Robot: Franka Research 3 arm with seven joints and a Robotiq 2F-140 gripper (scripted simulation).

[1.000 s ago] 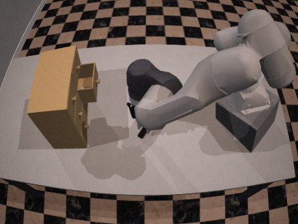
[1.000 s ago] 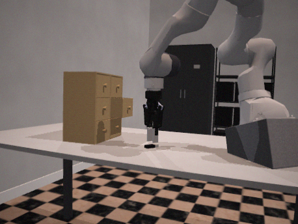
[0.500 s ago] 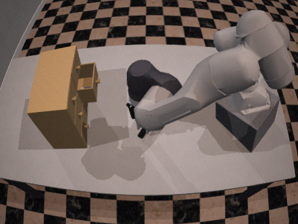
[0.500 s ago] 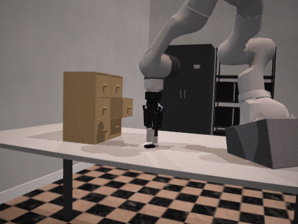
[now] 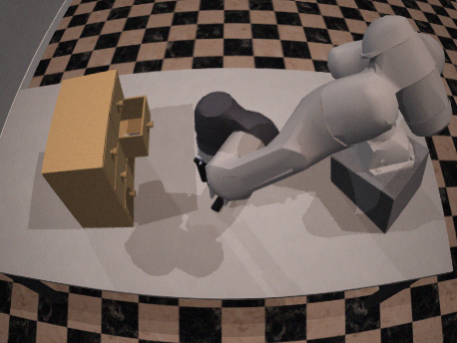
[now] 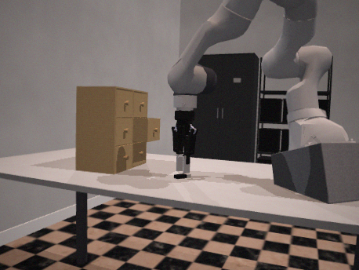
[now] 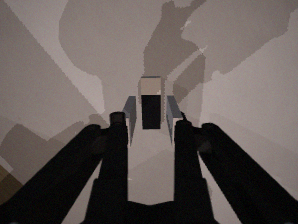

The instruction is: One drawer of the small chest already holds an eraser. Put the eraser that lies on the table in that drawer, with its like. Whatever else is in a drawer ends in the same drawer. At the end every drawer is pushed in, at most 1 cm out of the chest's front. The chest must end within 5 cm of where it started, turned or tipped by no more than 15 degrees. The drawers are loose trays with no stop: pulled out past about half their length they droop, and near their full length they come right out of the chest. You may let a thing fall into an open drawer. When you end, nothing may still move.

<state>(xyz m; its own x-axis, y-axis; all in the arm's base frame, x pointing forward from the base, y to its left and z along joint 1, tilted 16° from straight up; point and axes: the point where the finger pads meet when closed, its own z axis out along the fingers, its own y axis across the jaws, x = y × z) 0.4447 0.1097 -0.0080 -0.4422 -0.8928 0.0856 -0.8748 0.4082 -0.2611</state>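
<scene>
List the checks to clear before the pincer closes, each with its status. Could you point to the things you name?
1. Pincer (image 5: 201, 171) (image 6: 183, 169) (image 7: 151, 107) open, fingers either side of the eraser (image 5: 218, 203) (image 6: 180, 176) (image 7: 151, 102): ok
2. Eraser gripped: not ok
3. One drawer (image 5: 146, 112) (image 6: 154, 129) pulled out, without visible droop: ok
4. Matching eraser identifiable inside it: cannot tell
5. Chest (image 5: 82, 122) (image 6: 95, 129) upright: ok
6. Other drawers in: ok
</scene>
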